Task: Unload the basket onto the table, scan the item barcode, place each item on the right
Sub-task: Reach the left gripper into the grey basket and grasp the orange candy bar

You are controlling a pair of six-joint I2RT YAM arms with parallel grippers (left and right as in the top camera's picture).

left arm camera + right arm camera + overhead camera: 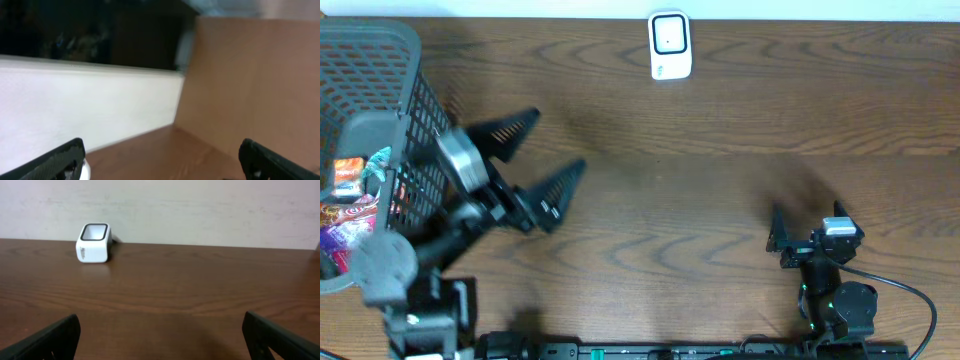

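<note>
Overhead: left tool (pixel 558 138), right tool (pixel 806 212) both agape, scanner (pixel 670 45) beyond.

Dark wood-grain desk (pixel 740 130) fills the overhead view; a plain pale wall (pixel 200 210) runs right along its far edge, evenly lit.

A dark brown wood-grain table (pixel 720 130) is carrying a small white scanner (pixel 670 45), which is standing alone near the far edge, close to the pale wall, its dark window facing up. A grey mesh basket (pixel 420 120) is sitting at the table's left end, well apart from the scanner. A black cable (pixel 910 290) is curling over the near right corner.
</note>
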